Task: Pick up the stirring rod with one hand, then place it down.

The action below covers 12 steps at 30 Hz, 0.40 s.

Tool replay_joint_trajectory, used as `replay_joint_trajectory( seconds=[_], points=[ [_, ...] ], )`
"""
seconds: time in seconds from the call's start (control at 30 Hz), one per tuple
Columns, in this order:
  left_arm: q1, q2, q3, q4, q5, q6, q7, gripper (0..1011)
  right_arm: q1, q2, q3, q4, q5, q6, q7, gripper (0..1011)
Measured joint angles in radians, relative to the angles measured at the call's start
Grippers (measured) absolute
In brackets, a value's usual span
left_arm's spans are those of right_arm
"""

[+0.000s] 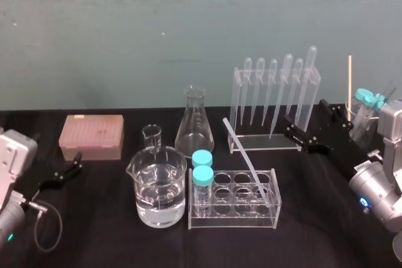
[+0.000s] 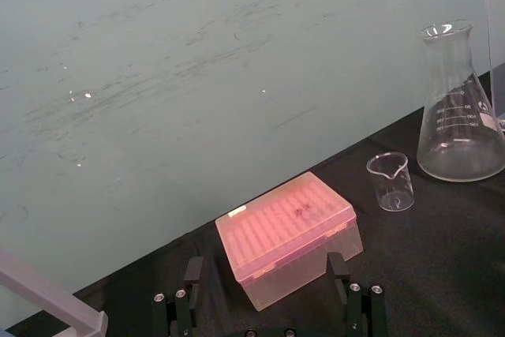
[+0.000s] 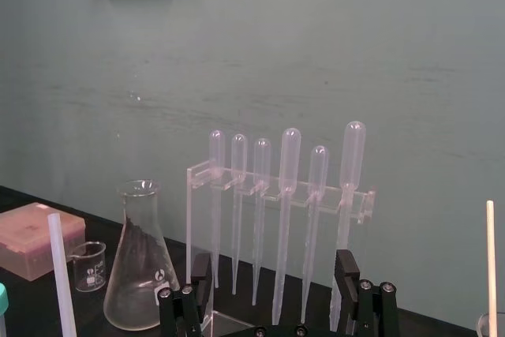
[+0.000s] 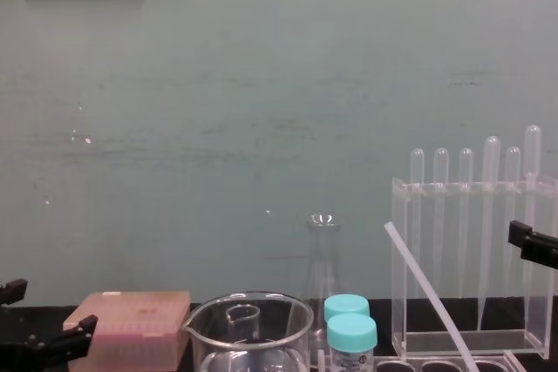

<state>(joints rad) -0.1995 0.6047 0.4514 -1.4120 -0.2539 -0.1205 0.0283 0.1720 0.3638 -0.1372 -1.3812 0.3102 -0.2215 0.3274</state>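
The stirring rod (image 1: 244,155) is a long translucent-white stick. Its lower end stands in the clear tube rack (image 1: 233,216) and it leans back to the left; it also shows in the chest view (image 4: 427,289) and the right wrist view (image 3: 60,274). My right gripper (image 1: 295,135) hovers open behind and to the right of the rod, in front of the pipette stand, apart from both. The right wrist view shows its fingers (image 3: 345,270) spread with nothing between them. My left gripper (image 1: 70,166) rests open at the left, by the pink box.
A pipette stand (image 1: 273,92) is at the back, a conical flask (image 1: 195,123) and a small beaker (image 1: 152,136) in the middle. A large beaker of water (image 1: 157,186) stands beside the rack, which holds two teal-capped vials (image 1: 202,167). A pink tip box (image 1: 92,136) lies left. A thin stick (image 1: 350,83) stands far right.
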Motion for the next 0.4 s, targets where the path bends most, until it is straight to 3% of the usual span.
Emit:
replay_joint_trajectory(
  seconds=[0.4],
  points=[
    [0.000, 0.000, 0.000, 0.000, 0.000, 0.000, 0.000, 1000, 0.003, 0.000, -0.001, 0.002, 0.002, -0.004, 0.000, 1002]
  ],
)
